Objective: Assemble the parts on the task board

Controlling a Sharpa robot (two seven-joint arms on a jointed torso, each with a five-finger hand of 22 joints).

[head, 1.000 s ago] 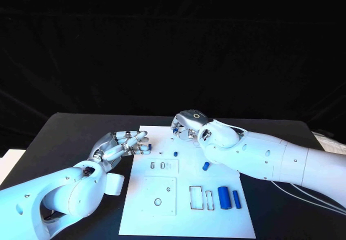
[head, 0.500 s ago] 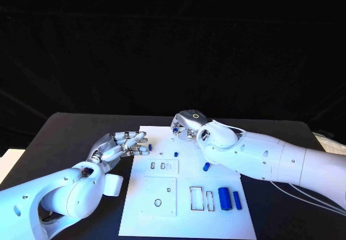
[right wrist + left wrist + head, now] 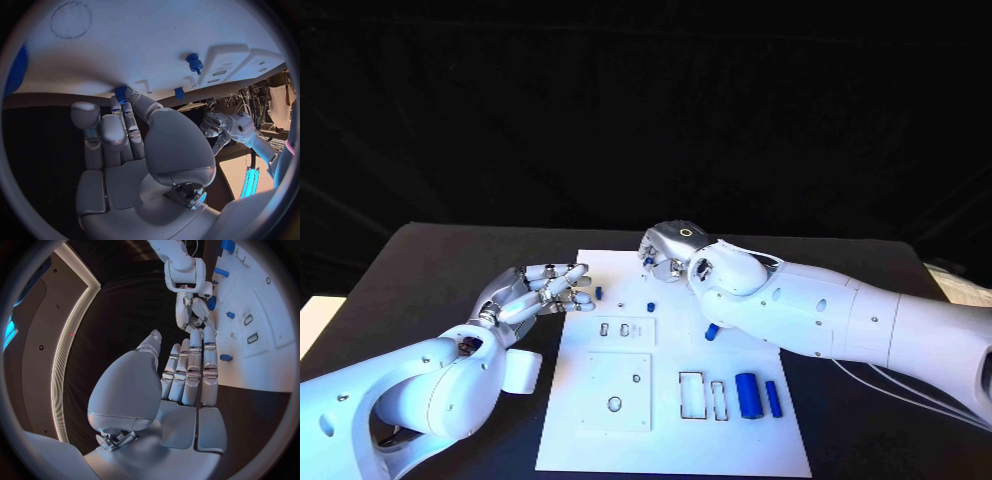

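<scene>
The white task board (image 3: 675,440) lies mid-table. At its far edge my right hand (image 3: 672,250) pinches a small blue part (image 3: 120,92) between thumb and fingertip, down against the board (image 3: 125,50); the left wrist view shows the same blue part (image 3: 211,302) beside those fingers. My left hand (image 3: 542,290) hovers at the board's left edge with its fingers spread and nothing in them. A short blue part (image 3: 599,294) lies just beyond its fingertips (image 3: 209,335). Another small blue part (image 3: 651,307) and a larger one (image 3: 713,331) lie mid-board.
Two long blue cylinders (image 3: 747,395) (image 3: 773,398) lie side by side at the board's near right. Next to them are rectangular slots (image 3: 692,395), and a round hole (image 3: 615,404) is at the near left. Black table (image 3: 430,260) surrounds the board.
My left hand has barely moved and is still beside the short blue part by the board's edge. The right hand stays at the far edge.
</scene>
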